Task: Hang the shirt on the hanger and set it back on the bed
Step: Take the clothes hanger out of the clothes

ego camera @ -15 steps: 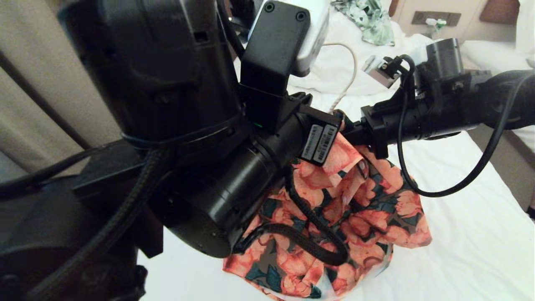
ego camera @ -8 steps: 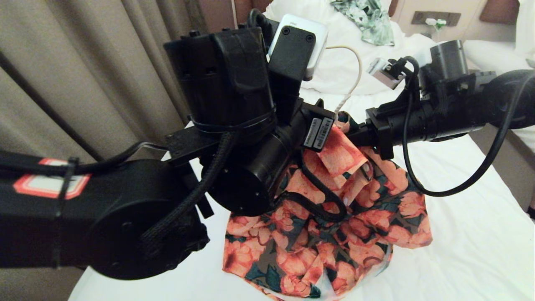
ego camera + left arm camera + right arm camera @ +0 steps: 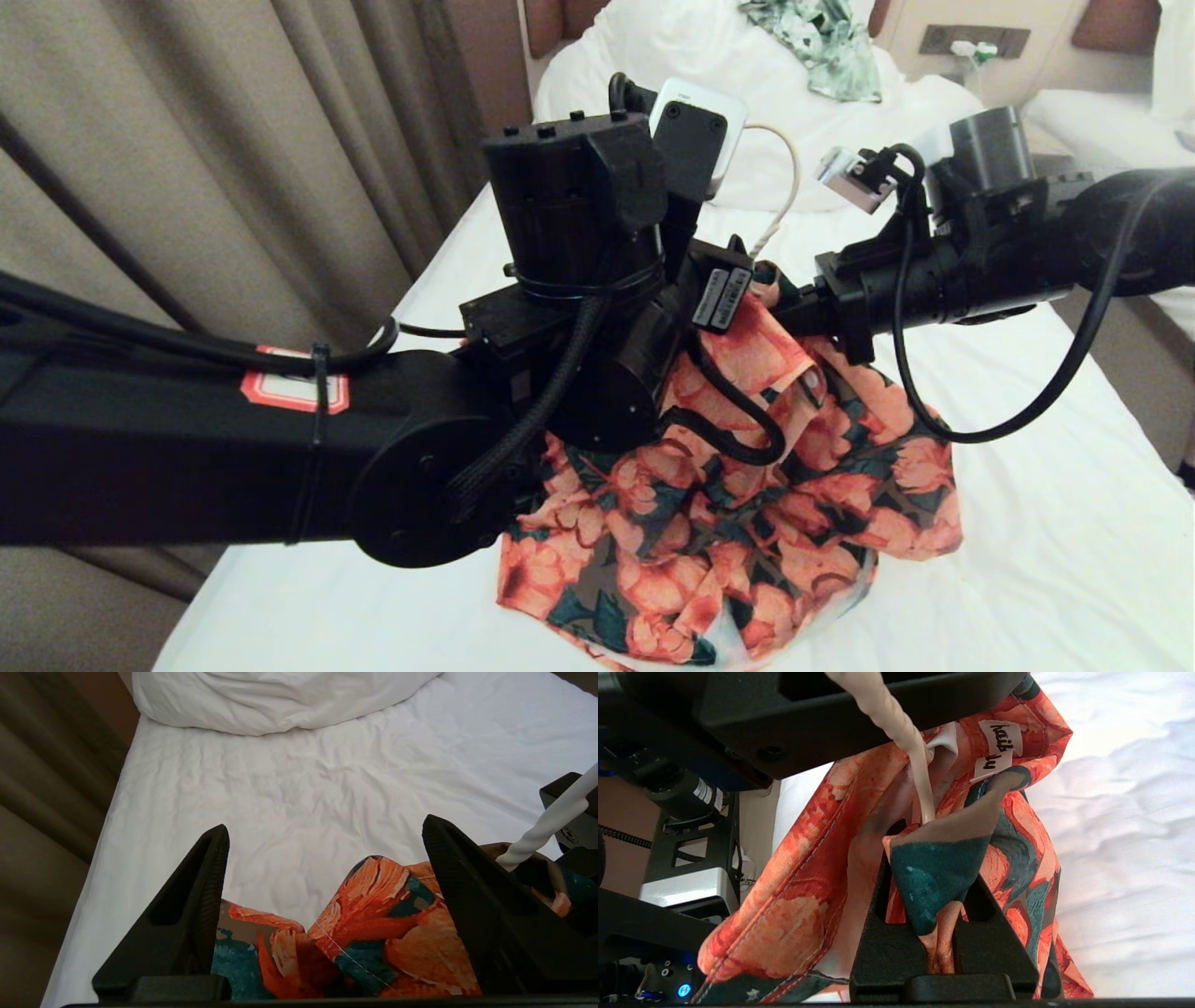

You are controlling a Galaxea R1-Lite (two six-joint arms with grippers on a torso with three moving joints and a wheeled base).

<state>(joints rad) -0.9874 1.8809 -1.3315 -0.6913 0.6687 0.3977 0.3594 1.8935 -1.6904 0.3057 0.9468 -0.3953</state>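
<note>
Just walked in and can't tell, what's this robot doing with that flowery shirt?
It is putting the floral shirt on a cream hanger above the bed. The right gripper is shut on the shirt's fabric, holding it up beside the hanger. The left gripper is open over the shirt, gripping nothing.

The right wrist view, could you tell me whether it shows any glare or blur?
Right wrist view: the bed sheet is washed out to glaring white, while the shirt and its neck label read sharply; head view: the left arm looms dark, hiding much.
</note>
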